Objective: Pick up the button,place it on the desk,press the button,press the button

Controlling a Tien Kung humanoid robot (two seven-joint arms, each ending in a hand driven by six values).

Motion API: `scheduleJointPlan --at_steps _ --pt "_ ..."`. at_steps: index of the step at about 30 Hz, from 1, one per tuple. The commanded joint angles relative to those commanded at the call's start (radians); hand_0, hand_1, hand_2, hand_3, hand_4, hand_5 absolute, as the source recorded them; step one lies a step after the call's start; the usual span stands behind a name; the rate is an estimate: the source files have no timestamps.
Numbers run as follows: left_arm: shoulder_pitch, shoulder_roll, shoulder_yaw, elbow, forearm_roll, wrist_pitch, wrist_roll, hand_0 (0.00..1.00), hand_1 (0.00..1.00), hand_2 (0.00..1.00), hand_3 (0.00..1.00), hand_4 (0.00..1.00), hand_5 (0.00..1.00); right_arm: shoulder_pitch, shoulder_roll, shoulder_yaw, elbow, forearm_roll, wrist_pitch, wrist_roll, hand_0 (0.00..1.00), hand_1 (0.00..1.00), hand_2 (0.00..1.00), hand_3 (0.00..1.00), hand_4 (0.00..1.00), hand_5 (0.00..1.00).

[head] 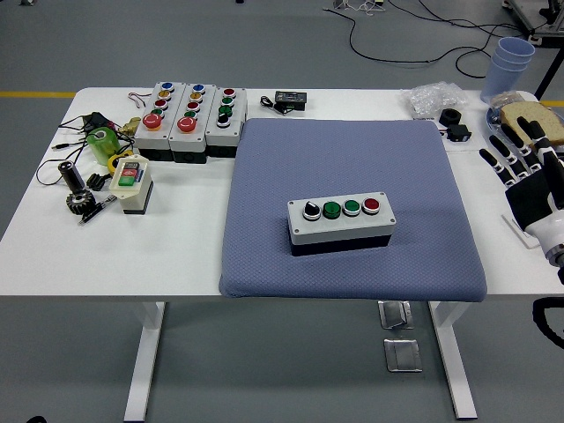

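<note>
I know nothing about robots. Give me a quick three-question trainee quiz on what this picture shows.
1. True or false: the button box sits on the blue mat.
2. How many controls are on top of that box?
3. The right hand is: A) pressing a button, B) open at the table's right edge, C) gripping the box.

Key: 1 true. 2 four: one black-and-white, two green, one red. 3 B.

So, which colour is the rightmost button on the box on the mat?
Red, on the box; the head view shows it.
</note>
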Motion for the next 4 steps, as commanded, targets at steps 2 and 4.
scheduleJointPlan --at_steps 2,4 --pt "0.000 0.000 0.001 0.000 -0.001 -0.001 0.000 0.651 0.643 0.638 0.546 0.298 0.845 0.000 -0.001 0.000 0.000 0.001 0.000 0.000 0.653 0.627 0.696 0.658 0.789 0.362" --pt "0.000 -0.001 0.000 0.000 0.000 -0.002 0.001 0.651 0.643 0.638 0.546 0.298 0.845 0.002 -0.002 -0.001 -0.001 0.002 -0.001 0.000 0.653 0.627 0.696 0.658 0.789 0.362"
